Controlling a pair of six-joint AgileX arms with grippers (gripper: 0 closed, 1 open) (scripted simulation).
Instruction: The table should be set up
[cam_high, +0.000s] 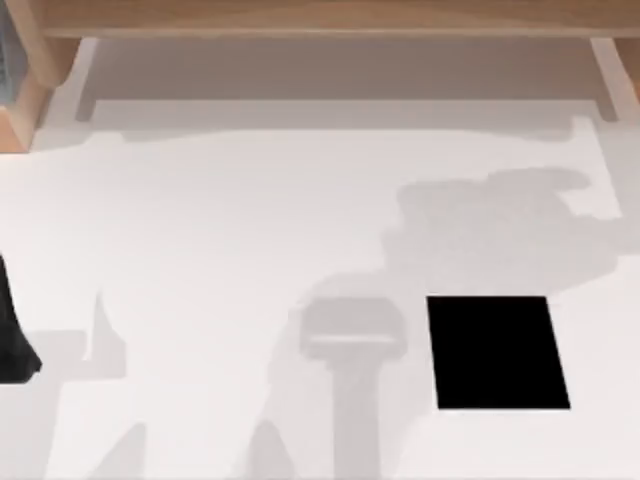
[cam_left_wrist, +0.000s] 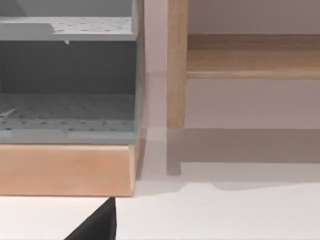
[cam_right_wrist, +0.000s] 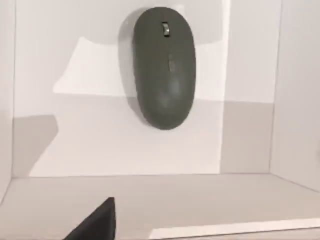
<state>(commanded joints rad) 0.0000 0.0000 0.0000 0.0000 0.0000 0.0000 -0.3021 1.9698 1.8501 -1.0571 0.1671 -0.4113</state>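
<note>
Spreading across nearly your whole top view, the white worktop (cam_high: 220, 240) carries a black pad (cam_high: 498, 352) toward four o'clock. A wooden shelf frame (cam_high: 320, 20) runs along twelve o'clock. Your left arm (cam_high: 12, 335) sits at nine o'clock. Your right wrist view finds a dark green mouse (cam_right_wrist: 164, 67) inside a white-walled compartment. You cannot tell how either gripper's fingers stand.

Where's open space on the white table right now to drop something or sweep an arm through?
Most of the table is bare: the whole stretch from its left edge across to the black pad, plus the strip between the pad and the wooden shelf frame at the back. The right wrist view shows a dark mouse lying on a white surface.
</note>
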